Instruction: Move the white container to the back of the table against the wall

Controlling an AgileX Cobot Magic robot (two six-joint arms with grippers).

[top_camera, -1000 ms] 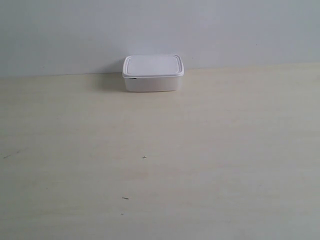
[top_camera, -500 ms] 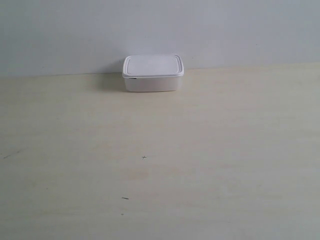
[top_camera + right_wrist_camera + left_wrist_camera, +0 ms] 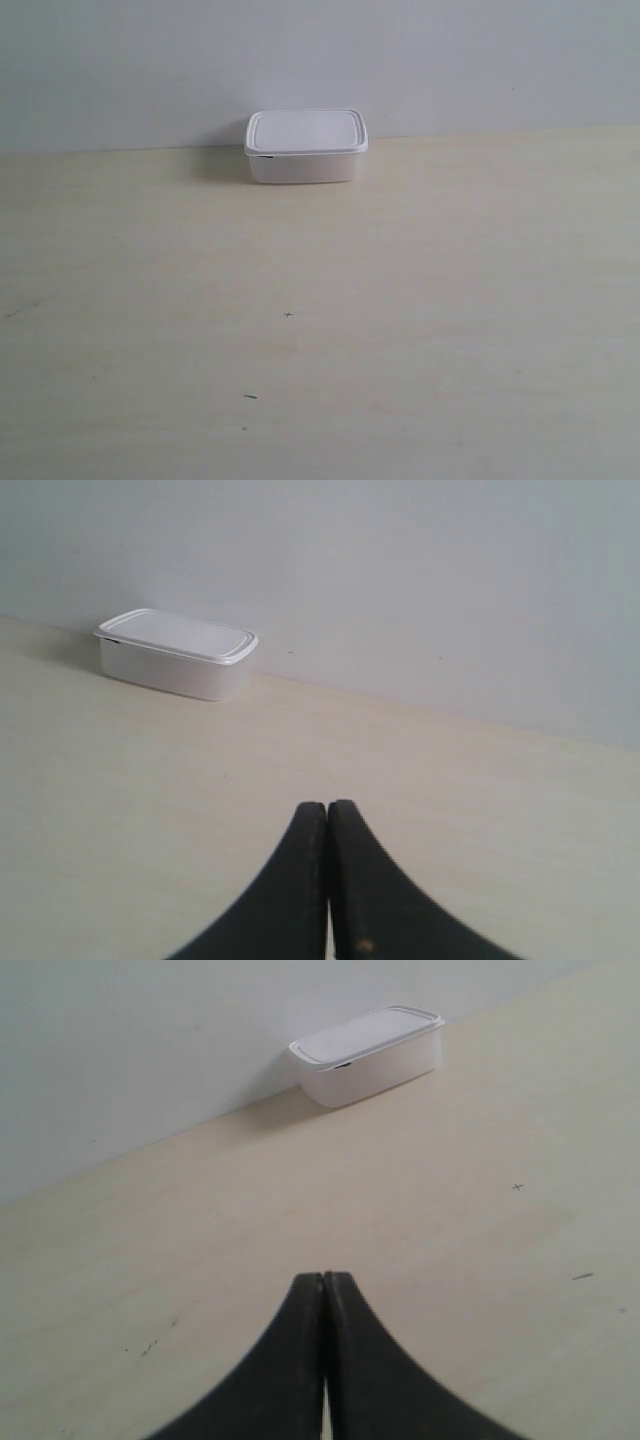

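Observation:
The white container [image 3: 306, 146] stands lidded at the back of the cream table [image 3: 400, 300], its rear side right at the pale wall [image 3: 450, 60]. It also shows in the left wrist view as the white container [image 3: 368, 1056] and in the right wrist view as the white container [image 3: 176, 653]. My left gripper [image 3: 324, 1276] is shut and holds nothing, far from the box over bare tabletop. My right gripper [image 3: 327, 804] is likewise shut and holds nothing, well away from the box. Neither arm appears in the exterior view.
A few tiny dark specks [image 3: 250, 396] mark the tabletop near the front. The wall runs along the whole back edge of the table.

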